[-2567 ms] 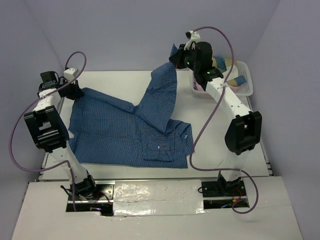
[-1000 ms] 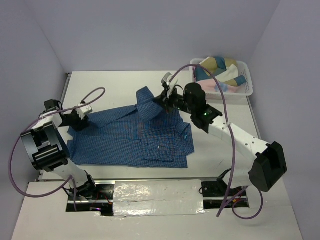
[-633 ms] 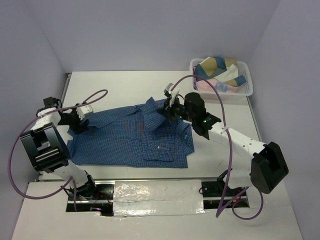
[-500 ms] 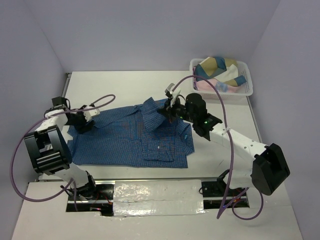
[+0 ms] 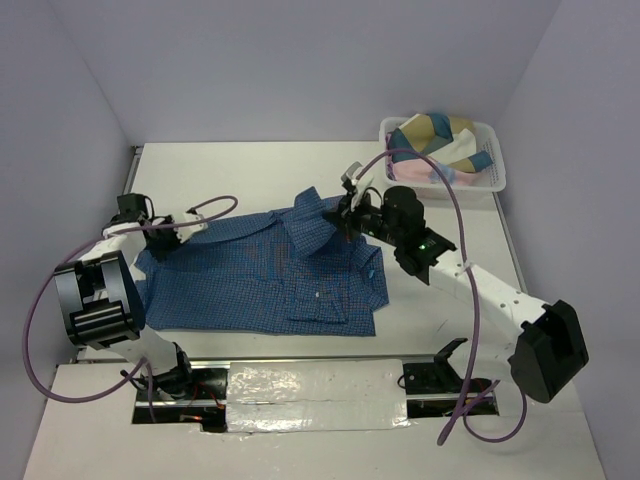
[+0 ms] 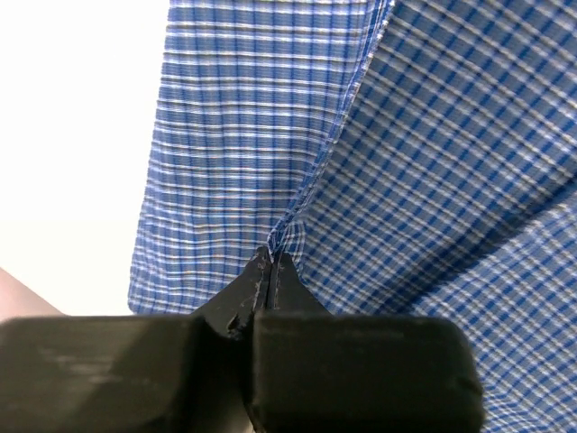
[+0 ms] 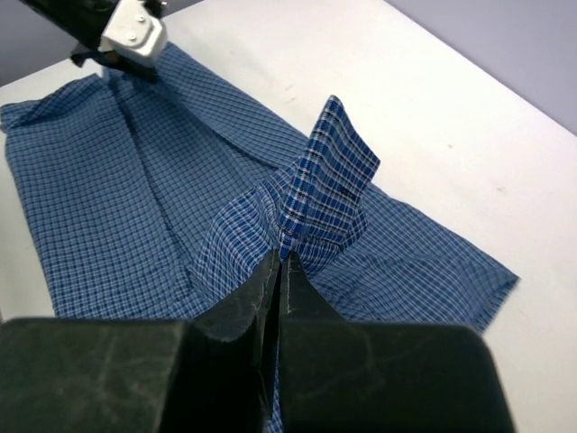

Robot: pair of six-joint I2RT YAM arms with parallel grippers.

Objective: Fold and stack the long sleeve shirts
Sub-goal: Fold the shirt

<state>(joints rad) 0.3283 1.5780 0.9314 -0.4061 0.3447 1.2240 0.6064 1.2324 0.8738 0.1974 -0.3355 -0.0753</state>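
Note:
A blue fine-checked long sleeve shirt [image 5: 270, 280] lies spread on the white table [image 5: 230, 165], its sleeve folded across its upper part. My left gripper [image 5: 168, 238] is shut on the shirt's upper left edge, low at the table; in the left wrist view the gripper [image 6: 273, 259] pinches a cloth fold [image 6: 288, 230]. My right gripper [image 5: 343, 222] is shut on the sleeve's cuff end [image 5: 318, 222] and holds it well above the shirt. In the right wrist view the gripper [image 7: 279, 257] grips the cuff [image 7: 329, 171], which stands up.
A white basket [image 5: 495, 170] at the back right holds several other folded cloths [image 5: 435, 135]. Purple cables loop from both arms. Bare table lies behind the shirt and to its right [image 5: 440, 310].
My right gripper has carried the sleeve from high at the back down and left over the shirt, then slightly back right. My left gripper has moved down and toward the front.

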